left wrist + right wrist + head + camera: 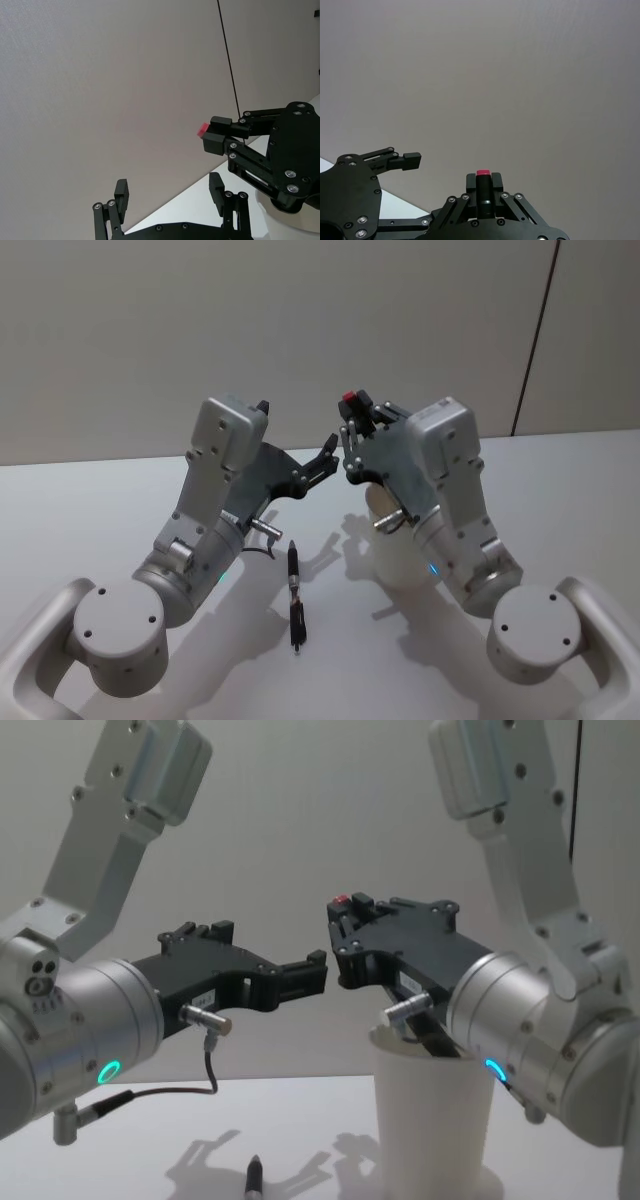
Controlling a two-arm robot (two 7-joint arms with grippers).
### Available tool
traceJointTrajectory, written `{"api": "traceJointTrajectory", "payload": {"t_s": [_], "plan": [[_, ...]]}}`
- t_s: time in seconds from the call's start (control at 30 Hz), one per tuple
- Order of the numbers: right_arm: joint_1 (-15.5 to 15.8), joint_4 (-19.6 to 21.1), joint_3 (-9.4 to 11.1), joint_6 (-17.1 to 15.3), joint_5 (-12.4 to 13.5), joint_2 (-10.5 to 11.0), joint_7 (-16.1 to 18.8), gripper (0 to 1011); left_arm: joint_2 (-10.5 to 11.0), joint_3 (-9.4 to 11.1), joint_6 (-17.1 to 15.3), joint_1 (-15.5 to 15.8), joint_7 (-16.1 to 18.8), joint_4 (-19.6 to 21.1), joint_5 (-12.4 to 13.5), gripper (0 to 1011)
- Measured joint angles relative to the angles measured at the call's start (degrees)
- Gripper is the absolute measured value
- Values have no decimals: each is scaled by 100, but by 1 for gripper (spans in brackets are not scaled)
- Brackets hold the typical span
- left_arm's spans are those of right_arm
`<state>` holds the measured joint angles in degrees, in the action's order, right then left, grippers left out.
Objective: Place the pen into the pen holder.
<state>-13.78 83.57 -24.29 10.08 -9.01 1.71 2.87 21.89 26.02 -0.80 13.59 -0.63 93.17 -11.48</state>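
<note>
Up beside tapered white paper cup (430,1120), red-tipped black stick (483,192) is clamped in right gripper (215,132). Left gripper (169,186) is held spread wide, empty.

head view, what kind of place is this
Probably a robot lab or test bench: a plain white table against a blank wall, with a cup and a pen laid out. Two robot arms hang over them, the right claw shut on a red-tipped pen, the left claw open.

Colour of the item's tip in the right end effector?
Red tip on the black item; right wrist view shows it best.
</note>
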Motion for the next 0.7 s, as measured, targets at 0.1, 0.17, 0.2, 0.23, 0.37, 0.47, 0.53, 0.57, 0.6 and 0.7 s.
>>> {"api": "traceJointTrajectory", "payload": {"t_s": [0.1, 0.17, 0.2, 0.23, 0.37, 0.47, 0.53, 0.57, 0.6, 0.7], "plan": [[12, 9, -1, -6, 3, 3, -6, 225, 0, 0, 0, 0, 0, 0, 0, 1001], [22, 18, -3, -13, 5, 7, -10, 298, 0, 0, 0, 0, 0, 0, 0, 1001], [26, 20, -4, -15, 5, 8, -11, 298, 0, 0, 0, 0, 0, 0, 0, 1001], [30, 23, -4, -17, 6, 10, -12, 356, 0, 0, 0, 0, 0, 0, 0, 1001], [41, 30, -7, -23, 10, 13, -17, 474, 0, 0, 0, 0, 0, 0, 0, 1001], [47, 36, -9, -27, 12, 15, -19, 577, 0, 0, 0, 0, 0, 0, 0, 1001], [51, 40, -9, -27, 14, 16, -22, 636, 0, 0, 0, 0, 0, 0, 0, 1001], [51, 41, -9, -27, 15, 16, -23, 658, 0, 0, -1, 0, 0, 0, 0, 1001], [53, 42, -10, -27, 16, 16, -24, 695, 0, 0, -2, 0, 0, 0, 0, 1001], [57, 47, -9, -23, 19, 17, -29, 805, 1, 0, -4, 0, 0, -1, 1, 1001]]}}
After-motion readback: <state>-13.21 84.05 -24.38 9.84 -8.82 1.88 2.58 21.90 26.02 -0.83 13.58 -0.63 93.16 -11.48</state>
